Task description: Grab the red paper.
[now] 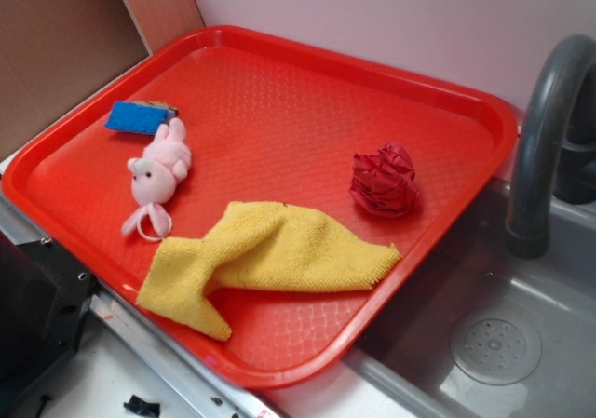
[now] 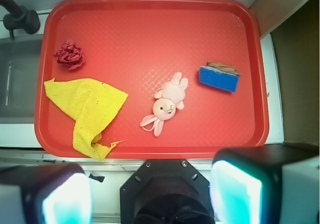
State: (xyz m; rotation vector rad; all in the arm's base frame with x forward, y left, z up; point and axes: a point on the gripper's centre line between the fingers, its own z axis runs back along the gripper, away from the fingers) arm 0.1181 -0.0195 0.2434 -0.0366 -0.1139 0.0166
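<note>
The red paper (image 1: 384,181) is a dark crimson crumpled ball lying on the right side of the big red tray (image 1: 326,64). In the wrist view the red paper (image 2: 69,55) sits at the tray's upper left. My gripper (image 2: 150,194) hangs high above the near edge of the tray (image 2: 150,146), far from the paper. Its jaws stand wide apart with nothing between them. The gripper does not show in the exterior view.
A yellow cloth (image 1: 265,255) lies folded next to the paper, near the tray's front edge. A pink plush bunny (image 1: 158,171) and a blue sponge (image 1: 140,117) lie at the left. A grey sink (image 1: 494,343) with a dark faucet (image 1: 545,120) stands right of the tray.
</note>
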